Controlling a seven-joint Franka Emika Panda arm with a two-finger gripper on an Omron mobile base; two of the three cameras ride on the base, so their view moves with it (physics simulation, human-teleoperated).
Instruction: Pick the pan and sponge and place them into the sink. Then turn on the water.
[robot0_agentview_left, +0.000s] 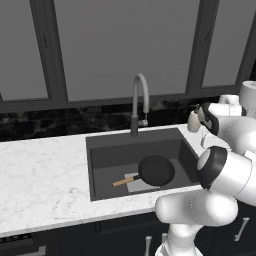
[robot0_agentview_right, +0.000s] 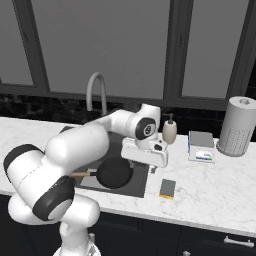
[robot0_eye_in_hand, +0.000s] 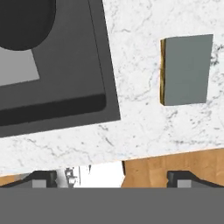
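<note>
One round black pan (robot0_agentview_right: 114, 173) inside dark grey sink (robot0_agentview_left: 97, 150); yellow-green sponge (robot0_eye_in_hand: 186, 70) on marble beside sink's rim, clear all round; gripper (robot0_eye_in_hand: 111, 177) above, fully open, empty.

Black pan (robot0_agentview_left: 156, 170) with light wooden handle; dark grey sink (robot0_agentview_left: 102, 150); white grey-veined marble surface (robot0_agentview_left: 42, 172); yellow sponge (robot0_agentview_right: 168, 188), grey-green top.

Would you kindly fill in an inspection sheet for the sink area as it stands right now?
Surface: white marble counter, dry and unmarked.
Job's things: pan lies in the sink, wooden handle toward the left; sponge flat on the counter right of the sink, scrub side up; faucet shows no water.
Clutter: soap bottle, scale, paper towel roll at the back right.
Grippers: gripper open, empty, above the sink's right edge.
Cables: nothing seen.
Surroundings: dark windows, black backsplash, dark cabinets below.
</note>
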